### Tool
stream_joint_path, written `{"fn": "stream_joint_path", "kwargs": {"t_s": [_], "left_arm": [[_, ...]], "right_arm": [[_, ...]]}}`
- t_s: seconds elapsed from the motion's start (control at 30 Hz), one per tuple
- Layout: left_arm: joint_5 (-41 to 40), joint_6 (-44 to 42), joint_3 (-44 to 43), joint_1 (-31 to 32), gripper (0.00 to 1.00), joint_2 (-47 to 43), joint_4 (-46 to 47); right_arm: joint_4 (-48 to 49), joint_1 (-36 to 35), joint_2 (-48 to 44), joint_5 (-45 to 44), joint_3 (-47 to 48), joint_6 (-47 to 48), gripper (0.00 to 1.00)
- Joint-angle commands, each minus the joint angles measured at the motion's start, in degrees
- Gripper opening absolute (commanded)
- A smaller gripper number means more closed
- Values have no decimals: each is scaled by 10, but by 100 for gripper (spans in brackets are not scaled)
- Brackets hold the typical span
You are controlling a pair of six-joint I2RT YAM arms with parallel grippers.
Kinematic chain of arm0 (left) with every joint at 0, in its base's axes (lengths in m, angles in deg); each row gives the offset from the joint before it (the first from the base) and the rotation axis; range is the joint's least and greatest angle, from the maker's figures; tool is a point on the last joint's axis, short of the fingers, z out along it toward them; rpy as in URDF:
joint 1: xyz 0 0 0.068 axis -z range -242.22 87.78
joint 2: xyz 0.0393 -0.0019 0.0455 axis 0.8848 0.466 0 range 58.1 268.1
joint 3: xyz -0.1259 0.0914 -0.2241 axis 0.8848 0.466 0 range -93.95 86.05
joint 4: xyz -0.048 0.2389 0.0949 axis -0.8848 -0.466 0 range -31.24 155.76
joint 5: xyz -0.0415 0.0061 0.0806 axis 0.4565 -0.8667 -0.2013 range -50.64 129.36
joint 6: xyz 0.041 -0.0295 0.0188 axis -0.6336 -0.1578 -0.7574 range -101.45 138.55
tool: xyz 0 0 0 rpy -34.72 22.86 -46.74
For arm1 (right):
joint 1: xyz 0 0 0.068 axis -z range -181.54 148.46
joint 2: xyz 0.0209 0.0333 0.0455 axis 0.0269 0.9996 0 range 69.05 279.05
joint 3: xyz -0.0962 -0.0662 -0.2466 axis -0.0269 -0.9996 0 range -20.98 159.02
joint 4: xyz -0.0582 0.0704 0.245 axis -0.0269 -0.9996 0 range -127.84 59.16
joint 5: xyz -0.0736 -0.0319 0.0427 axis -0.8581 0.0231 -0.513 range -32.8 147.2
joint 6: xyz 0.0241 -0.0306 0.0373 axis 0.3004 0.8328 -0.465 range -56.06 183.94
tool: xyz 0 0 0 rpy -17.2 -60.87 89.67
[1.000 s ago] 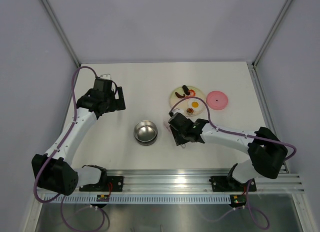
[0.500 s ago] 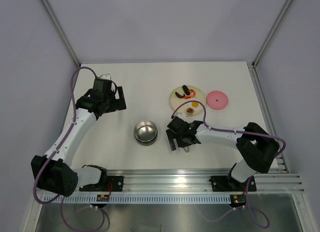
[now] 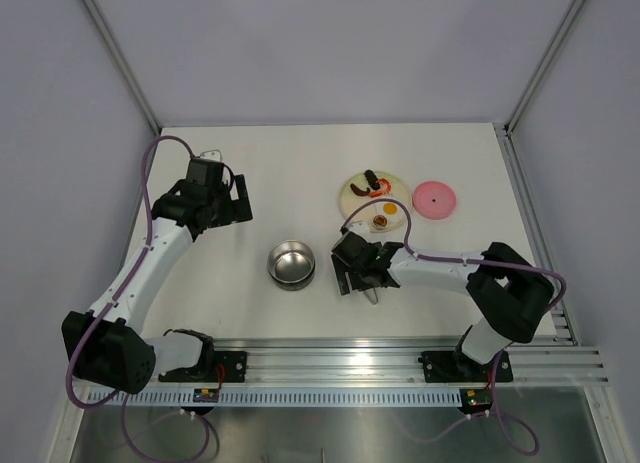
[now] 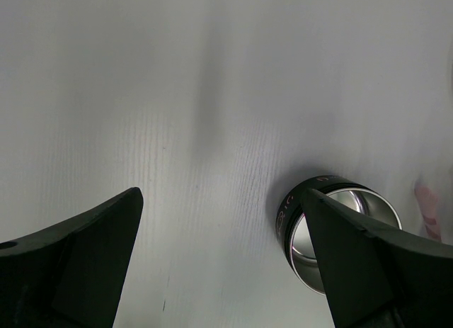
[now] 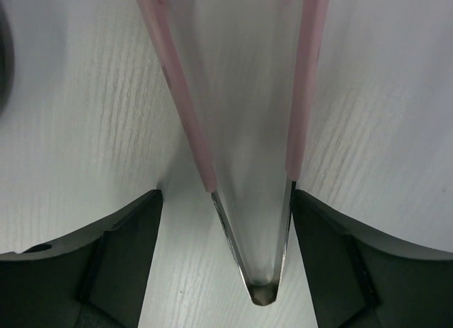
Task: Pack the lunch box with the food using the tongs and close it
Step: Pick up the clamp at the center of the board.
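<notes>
The tongs (image 5: 177, 80) lie flat on the table, two pale pink arms running into a steel joint at the near end. My right gripper (image 5: 226, 193) is open and straddles them just above that joint. Its right finger (image 5: 333, 236) sits against one tong arm, and there is a gap at the left finger. From above, the right gripper (image 3: 358, 275) is just right of the lunch box (image 3: 291, 263), an empty steel bowl. The pink lid (image 3: 435, 198) lies at the right. The food, a dark sausage (image 3: 371, 176), a fried egg (image 3: 389, 211) and a brown piece (image 3: 381, 222), rests on the cream plate (image 3: 352, 195). My left gripper (image 3: 240, 198) hangs open over bare table, with nothing between its fingers.
In the left wrist view the lunch box (image 4: 287, 213) shows partly behind the right finger of the left gripper (image 4: 223, 193). Grey walls enclose the table on three sides. An aluminium rail runs along the near edge (image 3: 400, 353).
My right gripper has shifted a little left and toward the near edge, down over the tongs, and its jaws now stand wider. The left arm has not moved.
</notes>
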Motion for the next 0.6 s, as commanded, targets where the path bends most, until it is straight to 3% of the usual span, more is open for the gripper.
{"fn": "stream_joint_path", "kwargs": {"t_s": [0.0, 0.13, 0.23, 0.57], "left_arm": [[-2, -1, 2, 3, 99, -16, 18], [0, 1, 5, 3, 99, -13, 20], [-2, 1, 7, 3, 99, -13, 20], [-4, 0, 9, 3, 99, -7, 23]], "right_arm": [[33, -3, 20, -23, -6, -8, 79], [43, -3, 41, -17, -9, -1, 71], [45, -3, 48, -10, -13, 0, 70], [26, -4, 24, 6, -35, -28, 86]]}}
